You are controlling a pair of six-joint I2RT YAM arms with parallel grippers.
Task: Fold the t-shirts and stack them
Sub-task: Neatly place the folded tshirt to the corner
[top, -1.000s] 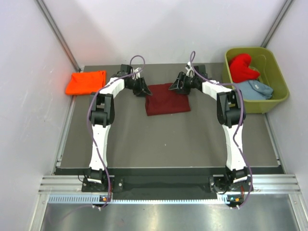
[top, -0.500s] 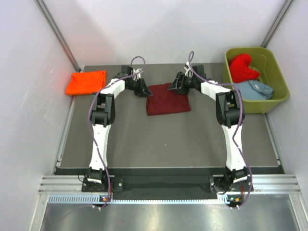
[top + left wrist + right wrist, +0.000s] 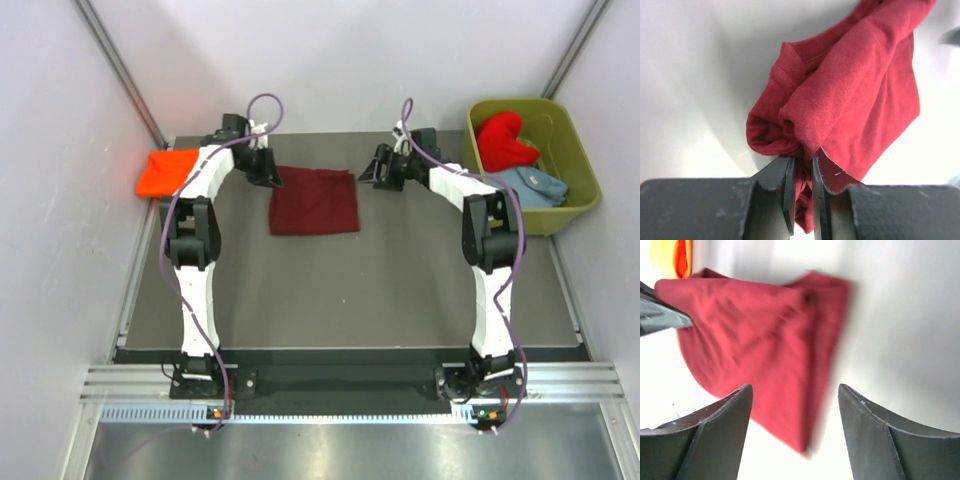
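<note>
Top external view: a dark maroon t-shirt (image 3: 314, 201) lies folded into a rough rectangle on the desk (image 3: 350, 290), toward the far side and a little left of centre. The left gripper (image 3: 268, 172) sits at the shirt's far left corner. In the left wrist view its two fingers are pressed almost together on a bunched fold of the maroon cloth, with the rest of the shirt spreading away beyond the fingertips.

The right gripper (image 3: 378, 172) is just beside the shirt's far right corner, with bare desk showing between the two. In the right wrist view its fingers stand wide apart with nothing between them, and the maroon cloth lies past the tips, blurred.

A bright orange t-shirt (image 3: 165, 172) lies folded at the far left edge of the desk, with the left arm reaching over its right end.

At the far right stands an olive-green tub (image 3: 575, 150). It holds a bright red t-shirt (image 3: 500, 140), crumpled toward the far side, and a pale grey-blue t-shirt (image 3: 530, 185) nearer, both unfolded.
</note>
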